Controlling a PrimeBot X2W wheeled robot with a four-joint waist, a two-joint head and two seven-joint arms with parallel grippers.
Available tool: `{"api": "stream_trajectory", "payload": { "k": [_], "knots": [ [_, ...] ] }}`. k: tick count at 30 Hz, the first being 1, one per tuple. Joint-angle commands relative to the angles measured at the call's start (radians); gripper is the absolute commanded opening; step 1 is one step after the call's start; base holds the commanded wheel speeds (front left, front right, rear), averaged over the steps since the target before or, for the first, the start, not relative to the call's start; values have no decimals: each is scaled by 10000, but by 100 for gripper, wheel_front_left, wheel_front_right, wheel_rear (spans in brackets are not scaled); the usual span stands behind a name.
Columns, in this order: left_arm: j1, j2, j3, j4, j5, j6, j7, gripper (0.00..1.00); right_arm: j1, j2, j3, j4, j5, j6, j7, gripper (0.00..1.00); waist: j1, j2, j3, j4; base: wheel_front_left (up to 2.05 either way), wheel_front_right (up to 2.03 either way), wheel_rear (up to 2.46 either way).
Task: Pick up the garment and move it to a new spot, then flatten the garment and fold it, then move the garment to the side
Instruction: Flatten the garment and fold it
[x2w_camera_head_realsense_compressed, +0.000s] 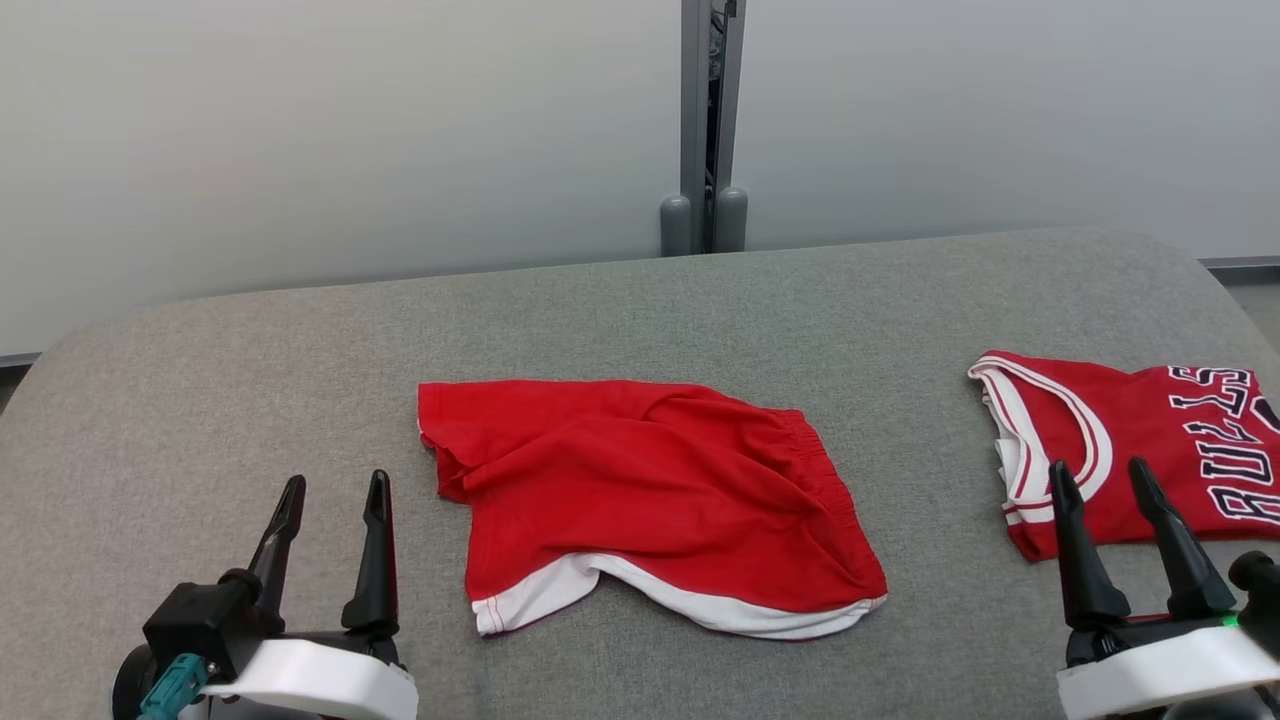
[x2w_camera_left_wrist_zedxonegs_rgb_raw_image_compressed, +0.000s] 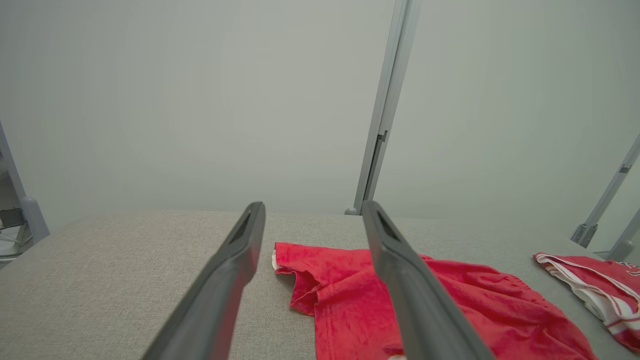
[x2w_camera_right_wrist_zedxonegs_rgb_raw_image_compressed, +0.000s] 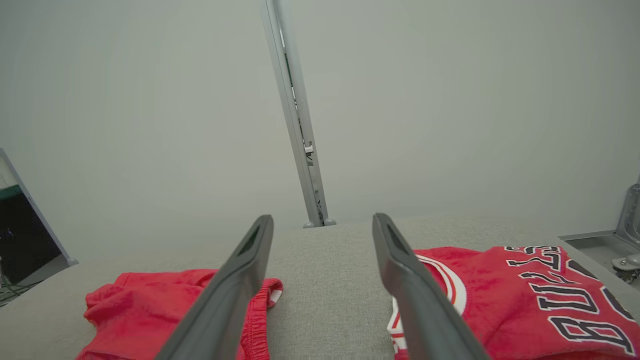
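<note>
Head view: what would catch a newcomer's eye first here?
The red shorts, rumpled and showing a white hem, lie in the middle of the grey table. A red Bulls jersey lies at the right edge. The left gripper and right gripper are open and empty at the near corners.

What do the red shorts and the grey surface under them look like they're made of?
The rumpled red shorts with white hem trim look like soft matte knit, perhaps cotton: loose creases, no sheen, gathered elastic waistband. The grey surface looks like woven upholstery fabric: flecked coarse texture, rounded padded-looking edges.
</note>
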Motion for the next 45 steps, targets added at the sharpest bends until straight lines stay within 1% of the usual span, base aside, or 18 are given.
{"api": "stream_trajectory", "payload": {
  "k": [1, 5, 9, 12, 13, 15, 18, 23, 27, 33, 39, 40, 41, 42, 43, 45],
  "knots": [
    [-22, 21, 8, 35, -65, -26, 36, 100, -54, -119, 27, 17, 34, -2, 84, 100, 0, 0, -3, -6, 0, 0, 0],
    [19, -43, 17, 81, -379, -10, 453, 100, -267, -346, 569, 444, 244, -2, 838, 100, 0, 0, 51, -61, 0, 0, 0],
    [-83, 21, -386, 483, -842, -181, 1769, 100, -610, -539, 1161, 1366, 605, -2, 2018, 100, 0, 0, 201, -4, 0, 0, 0],
    [-401, -30, -586, 708, -1070, -330, 2419, 100, -928, -631, 1581, 1948, 867, -1, 2846, 100, 0, 0, 388, 68, 0, 0, 0],
    [-401, -30, -586, 708, -1070, -330, 2419, 100, -928, -631, 1581, 1948, 867, -1, 2846, 100, 0, 0, 388, 68, 0, 0, 0],
    [-519, -9, -797, 947, -1162, -390, 2925, 100, -1127, -651, 1811, 2254, 1047, -2, 3263, 100, 0, 0, 564, 121, 0, 0, 0],
    [-873, -72, -1000, 1215, -1243, -478, 3451, 100, -1490, -629, 1996, 2650, 1222, -2, 3603, 100, 0, 0, 878, 219, 0, 0, 0],
    [-1375, -212, -1434, 1799, -1308, -811, 4103, 100, -2076, -631, 2376, 3307, 1360, -2, 3726, 100, 0, 0, 1317, 371, 0, 0, 0],
    [-1763, -432, -1739, 2267, -1324, -1087, 4417, 100, -2451, -639, 2771, 3837, 1585, -2, 3887, 100, 0, 0, 1599, 489, 0, 0, 0],
    [-2224, -829, -2075, 3005, -1368, -1379, 4638, 100, -2763, -600, 3207, 4554, 1857, -1, 3679, 100, 0, 0, 1860, 587, 0, 0, 0],
    [-2598, -1099, -2207, 3659, -1394, -1627, 4573, 100, -2984, -524, 3574, 5145, 2055, -2, 3412, 100, 0, 0, 1998, 606, 0, 0, 0],
    [-2641, -1133, -2223, 3783, -1434, -1687, 4590, 100, -3014, -520, 3629, 5209, 2091, -2, 3382, 90, 0, 0, 2003, 603, 0, 0, 0],
    [-2690, -1156, -2254, 3901, -1453, -1730, 4624, 71, -3052, -521, 3694, 5261, 2155, -2, 3346, 45, 0, 0, 2007, 596, 0, 0, 0],
    [-2730, -1174, -2266, 3990, -1444, -1777, 4618, 37, -3092, -530, 3779, 5287, 2191, -1, 3272, 20, 0, 0, 1998, 587, 0, 0, 0],
    [-2741, -1209, -2264, 4050, -1459, -1798, 4571, 0, -3123, -537, 3843, 5324, 2244, -1, 3203, 0, 0, 0, 1978, 574, 0, 0, 0],
    [-2745, -1251, -2223, 4125, -1489, -1852, 4442, 0, -3149, -560, 3930, 5395, 2354, -2, 3046, 0, 0, 0, 1886, 547, 0, 0, 0]
  ]
}}
